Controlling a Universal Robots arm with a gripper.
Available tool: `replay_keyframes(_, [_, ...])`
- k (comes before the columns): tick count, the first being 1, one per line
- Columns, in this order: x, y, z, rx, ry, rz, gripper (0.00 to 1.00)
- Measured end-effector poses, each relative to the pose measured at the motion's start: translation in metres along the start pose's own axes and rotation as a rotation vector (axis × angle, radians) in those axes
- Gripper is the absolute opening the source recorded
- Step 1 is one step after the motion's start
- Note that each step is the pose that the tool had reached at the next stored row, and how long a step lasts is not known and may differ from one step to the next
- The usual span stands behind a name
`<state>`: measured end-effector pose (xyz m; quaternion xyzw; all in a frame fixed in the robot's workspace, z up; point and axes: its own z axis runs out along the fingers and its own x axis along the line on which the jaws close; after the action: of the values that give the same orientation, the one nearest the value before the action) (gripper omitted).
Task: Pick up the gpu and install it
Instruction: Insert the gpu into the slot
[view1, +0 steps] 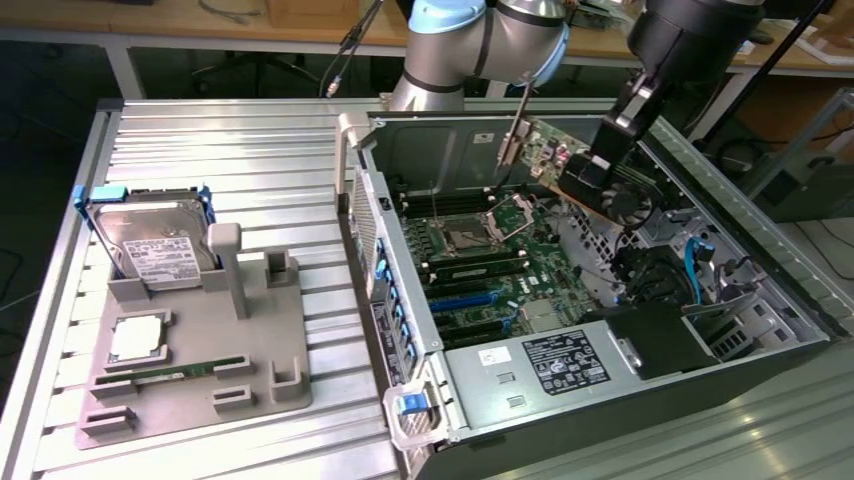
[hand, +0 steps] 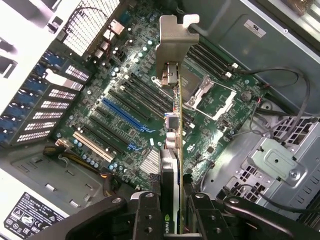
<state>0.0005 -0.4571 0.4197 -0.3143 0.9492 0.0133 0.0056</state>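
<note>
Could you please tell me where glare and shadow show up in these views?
Exterior view: the ribbed metal table reflects bright glare, while the computer case is dimmer inside toward the exterior view's right. Wrist view: the gpu shows a brightly lit silver bracket, and the end effector clamped on it is dark.

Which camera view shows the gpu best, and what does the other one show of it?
The exterior view: the gpu shows its broad face with fan and bracket. The wrist view sees it edge-on, bracket at the far end, clamped in the gripper.
</note>
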Motion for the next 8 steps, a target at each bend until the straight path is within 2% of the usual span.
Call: replay_keyframes(8, [0.0, 0.0, 0.0, -0.0007, 0.001, -0.042, 0.27])
